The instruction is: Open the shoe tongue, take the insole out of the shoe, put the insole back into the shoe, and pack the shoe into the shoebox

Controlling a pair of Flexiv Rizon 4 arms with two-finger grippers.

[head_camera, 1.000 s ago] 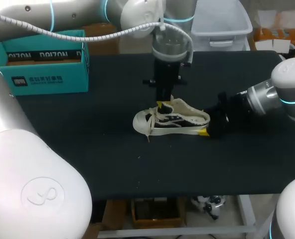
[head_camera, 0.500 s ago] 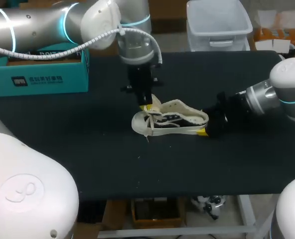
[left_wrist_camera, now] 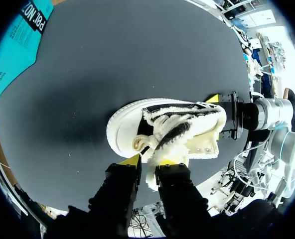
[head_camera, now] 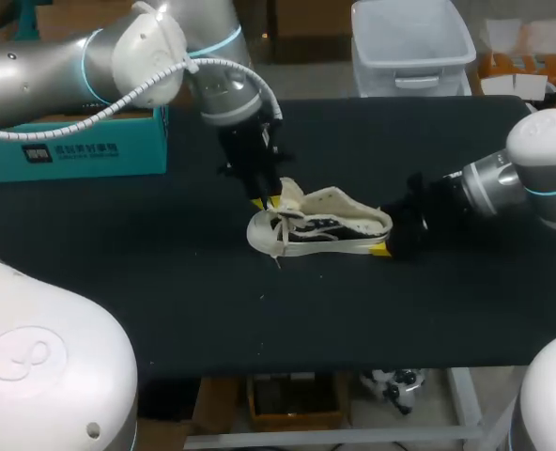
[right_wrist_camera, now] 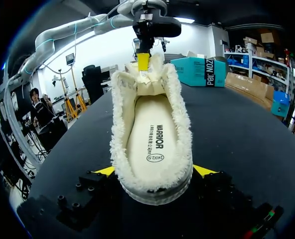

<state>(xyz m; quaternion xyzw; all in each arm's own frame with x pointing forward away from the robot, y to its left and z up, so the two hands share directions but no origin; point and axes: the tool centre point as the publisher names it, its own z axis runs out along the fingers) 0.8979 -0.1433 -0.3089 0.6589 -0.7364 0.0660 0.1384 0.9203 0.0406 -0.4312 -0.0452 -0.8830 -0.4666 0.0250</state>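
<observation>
A cream and black fleece-lined shoe (head_camera: 325,225) lies on the black table (head_camera: 165,282), toe pointing left. My right gripper (head_camera: 388,237) is at its heel, one finger on each side of the sole, shut on the shoe (right_wrist_camera: 152,164). The cream insole (right_wrist_camera: 155,137) lies inside the shoe. My left gripper (head_camera: 269,201) is above the laces near the toe. Its fingers (left_wrist_camera: 131,160) stand slightly apart, open, with the fluffy tongue (left_wrist_camera: 160,149) pulled up and running between them. The teal shoebox (head_camera: 81,132) is at the back left.
A clear plastic bin (head_camera: 414,38) stands behind the table at the back right. The table's front edge (head_camera: 287,368) runs below the shoe, with bare black surface to the left of and in front of it.
My left arm swung left, carrying its gripper from over the shoe's middle towards the toe and drawing the tongue along. Its fingers have parted a little. The right arm kept still.
</observation>
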